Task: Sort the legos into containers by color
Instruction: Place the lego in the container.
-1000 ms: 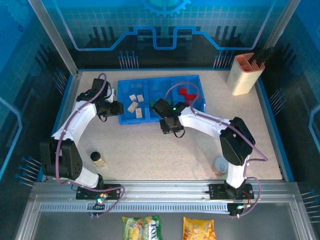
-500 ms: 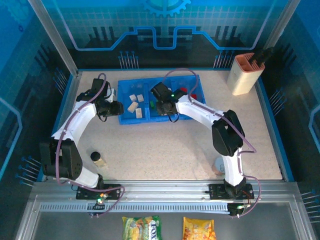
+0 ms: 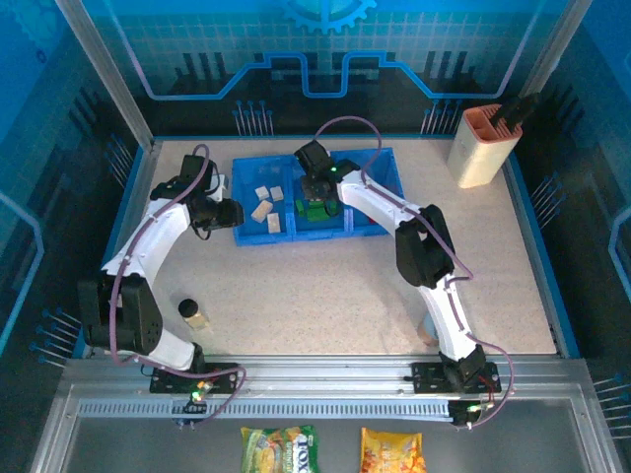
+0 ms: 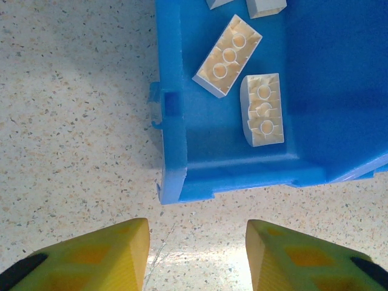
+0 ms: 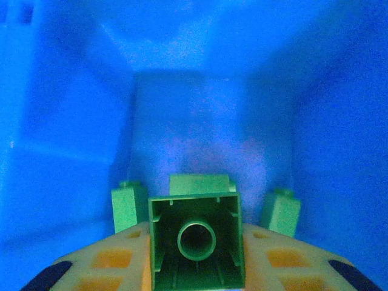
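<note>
Yellow plastic fingers of the right gripper (image 5: 197, 257) pinch a square green brick (image 5: 197, 241), its hollow underside and round tube showing, over the glossy blue tray's (image 5: 66, 133) middle compartment. Three green bricks (image 5: 200, 183) lie beyond. The left gripper (image 4: 197, 257) stands parted and empty over the speckled tabletop (image 4: 73, 121). Two oblong cream bricks (image 4: 228, 56) rest in the left compartment.

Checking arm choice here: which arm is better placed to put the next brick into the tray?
Right. The right gripper is shut on a green brick over the middle compartment, where other green bricks lie. The left gripper is open and empty over the table beside a corner of the tray.
</note>
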Tool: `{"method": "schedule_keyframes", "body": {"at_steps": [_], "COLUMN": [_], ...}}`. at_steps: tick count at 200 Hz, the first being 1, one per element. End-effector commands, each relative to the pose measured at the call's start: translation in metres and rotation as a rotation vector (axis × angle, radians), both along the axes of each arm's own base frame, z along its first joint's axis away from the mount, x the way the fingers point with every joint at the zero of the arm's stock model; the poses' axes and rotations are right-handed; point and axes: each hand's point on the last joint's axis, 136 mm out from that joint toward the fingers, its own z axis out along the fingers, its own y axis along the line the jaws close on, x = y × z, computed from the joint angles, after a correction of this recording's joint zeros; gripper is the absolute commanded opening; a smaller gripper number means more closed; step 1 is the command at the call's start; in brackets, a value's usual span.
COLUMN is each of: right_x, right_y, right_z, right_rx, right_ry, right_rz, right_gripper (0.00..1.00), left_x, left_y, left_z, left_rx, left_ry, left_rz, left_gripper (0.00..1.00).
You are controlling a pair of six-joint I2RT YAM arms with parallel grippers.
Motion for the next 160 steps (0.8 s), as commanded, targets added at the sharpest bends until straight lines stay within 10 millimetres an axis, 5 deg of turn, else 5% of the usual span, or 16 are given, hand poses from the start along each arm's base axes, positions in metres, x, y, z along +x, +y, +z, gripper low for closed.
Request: {"method": "schedule_keyframes", "body": {"at_steps": [1, 102, 160], "right_x": [0.024, 0.058, 0.057], "right_y": [0.002, -0.004, 0.0], "right_z": [-0.01, -0.05, -0.041], "right_rx": [-0.022, -0.022, -0.004], "right_ry": [-0.045, -0.067, -0.078], "right_rz": [-0.005, -0.053, -0.042], "right_gripper": [0.34, 0.34, 0.39], "left_x": [-0.001, -0.001, -0.001], "left_y": [0.001, 0.0, 0.0], "left_z": [0.001, 0.001, 0.001], "left_rx": [-0.015, -0.02, -0.02], "left_ry": [-0.007, -0.009, -0.011], "left_rz": [-0.003, -0.003, -0.003], "left_gripper": [0.47, 0.47, 0.47]}}
